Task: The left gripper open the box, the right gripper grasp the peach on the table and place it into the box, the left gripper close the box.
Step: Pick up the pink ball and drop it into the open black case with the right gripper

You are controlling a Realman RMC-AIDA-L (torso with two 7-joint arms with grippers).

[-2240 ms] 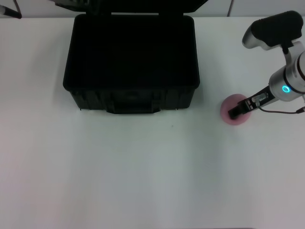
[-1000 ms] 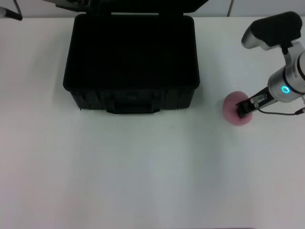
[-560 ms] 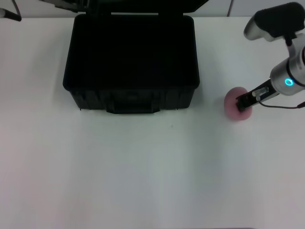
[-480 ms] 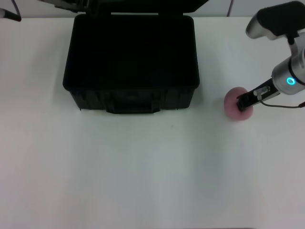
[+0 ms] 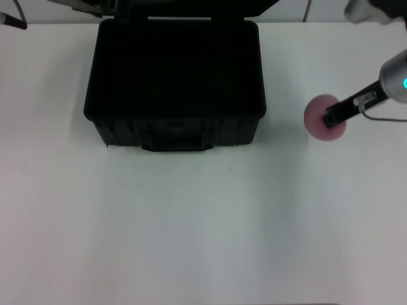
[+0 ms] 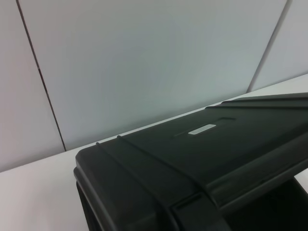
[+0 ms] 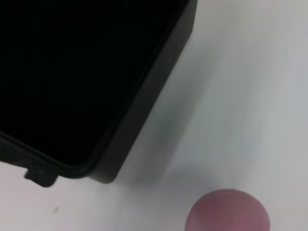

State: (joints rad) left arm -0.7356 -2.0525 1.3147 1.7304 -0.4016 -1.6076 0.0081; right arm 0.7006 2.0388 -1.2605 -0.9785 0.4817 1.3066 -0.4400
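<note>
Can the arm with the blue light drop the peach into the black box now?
Probably yes. The right gripper holds the peach beside the box, whose lid is up and whose inside looks open, with only bare table between them.

The head camera looks steeply down on the box [image 5: 175,82]. The left wrist camera looks over its lid towards the wall; the right wrist camera looks down beside its corner.

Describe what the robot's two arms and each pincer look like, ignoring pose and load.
The right arm is silver-white with a cyan glowing ring and a thin grey cable looping below it. The right pincer is a slim black claw with a small pale patch on its shaft. Of the left arm, only dark parts show at the head view's top left edge; the left pincer's dark fingers are partly visible, cut off by the top edge.
</note>
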